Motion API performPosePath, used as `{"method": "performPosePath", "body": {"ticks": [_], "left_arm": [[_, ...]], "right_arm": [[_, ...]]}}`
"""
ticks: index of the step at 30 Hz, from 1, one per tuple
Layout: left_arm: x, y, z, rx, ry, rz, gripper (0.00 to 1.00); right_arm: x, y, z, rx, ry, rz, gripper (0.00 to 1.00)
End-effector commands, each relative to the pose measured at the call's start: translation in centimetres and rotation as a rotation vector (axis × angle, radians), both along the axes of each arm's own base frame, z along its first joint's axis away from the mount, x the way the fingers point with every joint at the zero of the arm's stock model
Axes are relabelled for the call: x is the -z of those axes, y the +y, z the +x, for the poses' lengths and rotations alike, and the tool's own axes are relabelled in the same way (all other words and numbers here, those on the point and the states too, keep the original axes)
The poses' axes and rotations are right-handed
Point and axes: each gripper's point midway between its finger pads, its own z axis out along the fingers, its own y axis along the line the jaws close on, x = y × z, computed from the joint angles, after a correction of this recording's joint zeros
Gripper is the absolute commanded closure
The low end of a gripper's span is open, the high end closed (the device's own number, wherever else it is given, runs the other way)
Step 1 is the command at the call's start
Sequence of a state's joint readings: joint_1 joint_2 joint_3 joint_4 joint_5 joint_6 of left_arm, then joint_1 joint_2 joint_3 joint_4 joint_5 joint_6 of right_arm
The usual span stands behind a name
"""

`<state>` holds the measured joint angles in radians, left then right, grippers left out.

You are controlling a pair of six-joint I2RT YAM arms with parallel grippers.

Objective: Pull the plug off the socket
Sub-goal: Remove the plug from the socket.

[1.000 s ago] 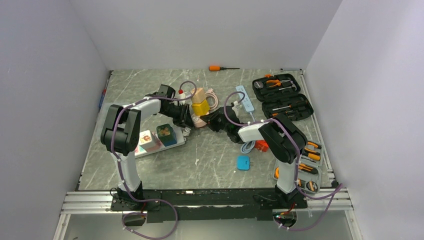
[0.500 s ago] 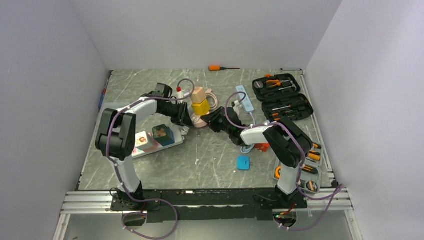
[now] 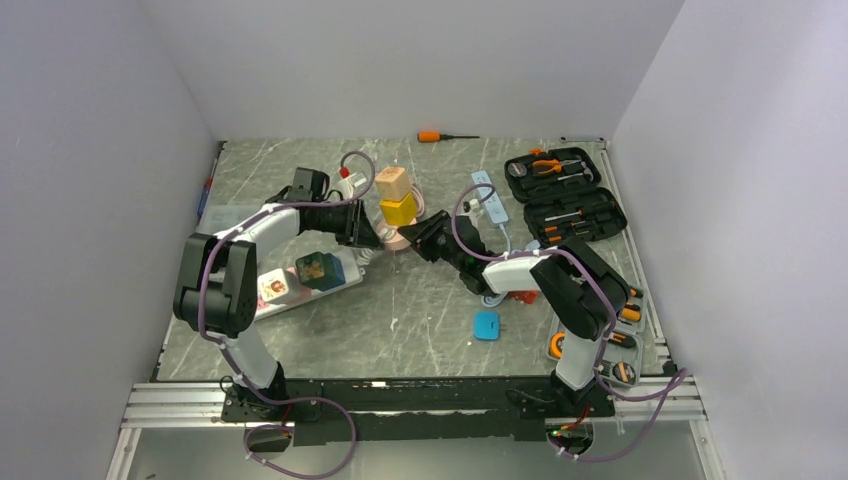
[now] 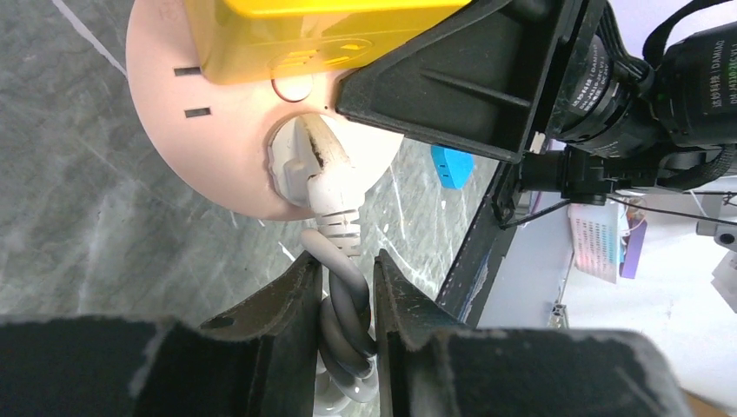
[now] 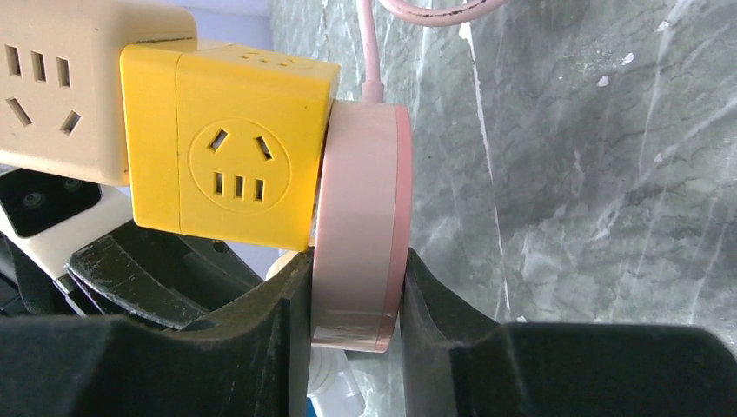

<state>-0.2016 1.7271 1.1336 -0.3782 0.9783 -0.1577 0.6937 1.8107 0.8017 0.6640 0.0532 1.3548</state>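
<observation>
Desk: power strip centre-left in top view. Pink disc is held roughly flat above the desk, right gripper clamped across its rim. White plug seated in disc face, long axis pointing down-frame (straight at left gripper), which pinches white cord just behind plug.

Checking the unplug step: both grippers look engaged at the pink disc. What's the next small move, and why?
Probably a short pull by the left gripper straight back along the cord, away from the pink disc. Its jaws are shut on the cord just below the white plug, which looks fully seated in the disc's face. The right gripper clamps the disc's rim, which should brace it.
</observation>
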Motion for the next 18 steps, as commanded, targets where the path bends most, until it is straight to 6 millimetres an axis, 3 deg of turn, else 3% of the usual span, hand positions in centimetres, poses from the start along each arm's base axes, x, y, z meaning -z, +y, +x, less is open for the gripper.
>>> {"method": "performPosePath", "body": {"ticks": [1,11,18], "left_arm": [[-10.3,-1.7,-1.8,0.153,-0.192,-0.294,1.00],[-13.3,-1.4,-1.0,0.165,-0.240,-0.345,1.00],[-13.3,-1.1,-1.8,0.189,-0.228,-0.379,1.00]], "right_arm": [[4.0,-3.6,0.1,0.087,0.043,-0.188,1.00],[5.2,-4.1,0.0,0.084,0.039,-0.255,1.00],[6.6,-4.4,-0.2,0.082,0.061,-0.294,1.00]]}}
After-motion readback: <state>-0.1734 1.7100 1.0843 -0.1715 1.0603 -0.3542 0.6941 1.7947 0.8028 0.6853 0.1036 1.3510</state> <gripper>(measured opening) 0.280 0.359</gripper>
